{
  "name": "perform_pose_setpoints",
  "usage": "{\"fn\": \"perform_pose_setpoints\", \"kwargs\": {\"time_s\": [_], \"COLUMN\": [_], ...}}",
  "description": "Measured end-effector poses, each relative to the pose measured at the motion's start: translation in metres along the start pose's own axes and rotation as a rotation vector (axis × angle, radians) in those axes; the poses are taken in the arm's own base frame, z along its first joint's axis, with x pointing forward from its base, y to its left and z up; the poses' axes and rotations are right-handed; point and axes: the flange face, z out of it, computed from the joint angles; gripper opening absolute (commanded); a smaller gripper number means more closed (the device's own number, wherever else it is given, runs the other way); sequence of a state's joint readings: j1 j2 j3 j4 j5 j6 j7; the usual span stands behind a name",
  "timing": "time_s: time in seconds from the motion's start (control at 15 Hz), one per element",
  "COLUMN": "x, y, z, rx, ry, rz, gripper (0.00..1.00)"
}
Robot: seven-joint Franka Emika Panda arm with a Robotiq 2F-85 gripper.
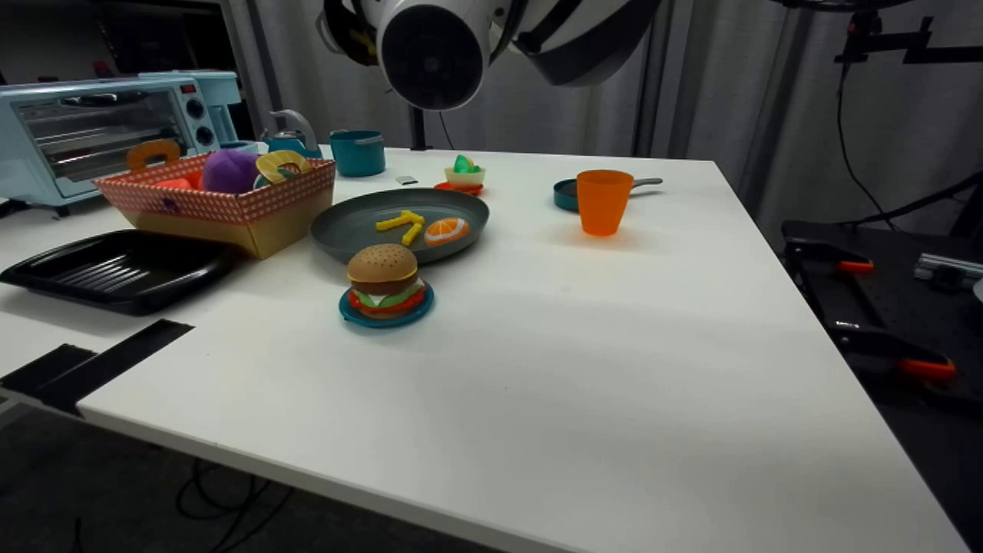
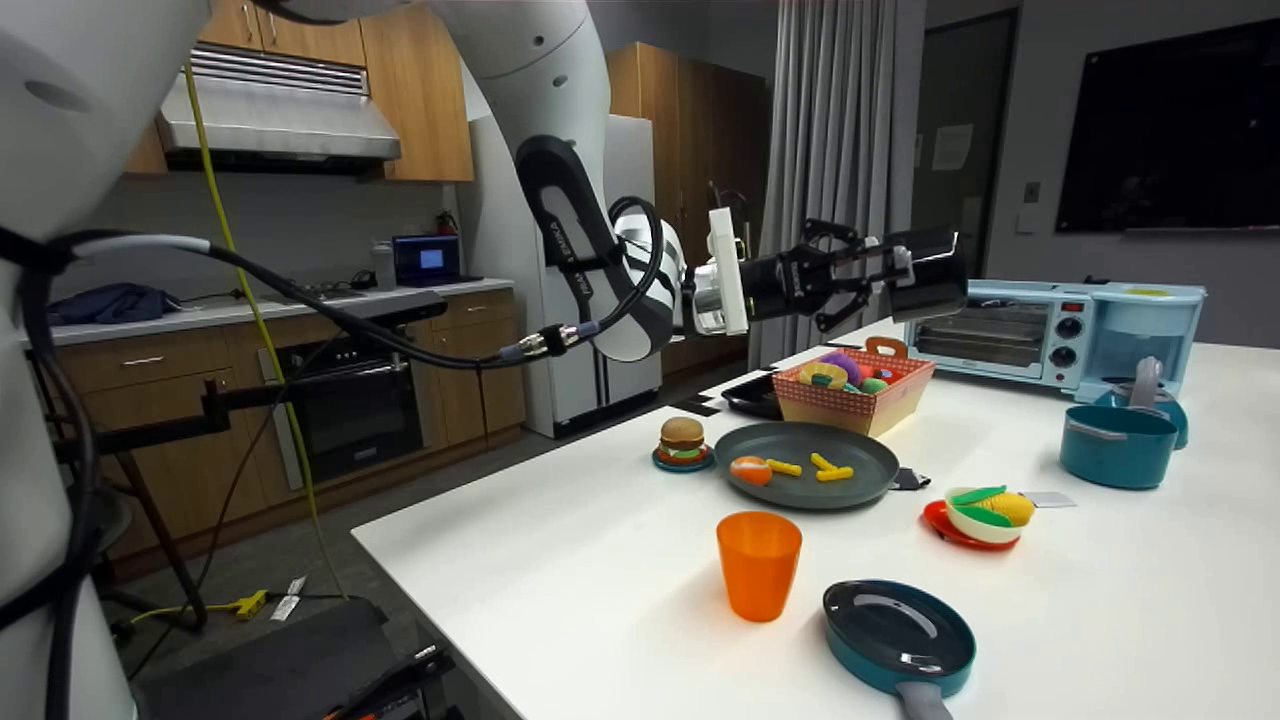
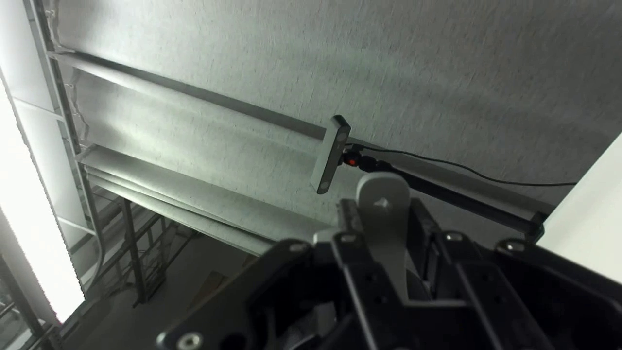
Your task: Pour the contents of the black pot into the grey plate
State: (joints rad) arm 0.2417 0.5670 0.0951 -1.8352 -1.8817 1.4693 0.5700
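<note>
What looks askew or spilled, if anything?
The cream bowl sits off-centre on its red dish, which juts out at one side. I see no spill; the yellow pieces and orange slice lie within the grey plate.

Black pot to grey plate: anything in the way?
Nothing visible. The gripper holds the black pot by its grey handle, in the air, higher than the grey plate. The basket beside the plate stands lower than the pot, so likely no obstacle, though depth is hard to judge.

Wrist view: overexp. light panel (image 3: 34, 228) at L edge, rest dimmer, hand (image 3: 383, 214) OOF
</note>
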Motion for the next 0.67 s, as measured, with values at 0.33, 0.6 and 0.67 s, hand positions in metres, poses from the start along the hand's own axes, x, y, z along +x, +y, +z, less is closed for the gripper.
{"fn": "perform_pose_setpoints", "kwargs": {"time_s": [0.33,0.6,0.67], "x": [-0.002,-0.003,-0.002], "y": [-0.011,-0.012,-0.012], "z": [-0.006,-0.011,-0.012], "rx": [-0.028,-0.073,-0.095], "ry": [-0.032,-0.024,-0.010], "rz": [0.068,0.097,0.099], "gripper": [0.07,0.07,0.07]}}
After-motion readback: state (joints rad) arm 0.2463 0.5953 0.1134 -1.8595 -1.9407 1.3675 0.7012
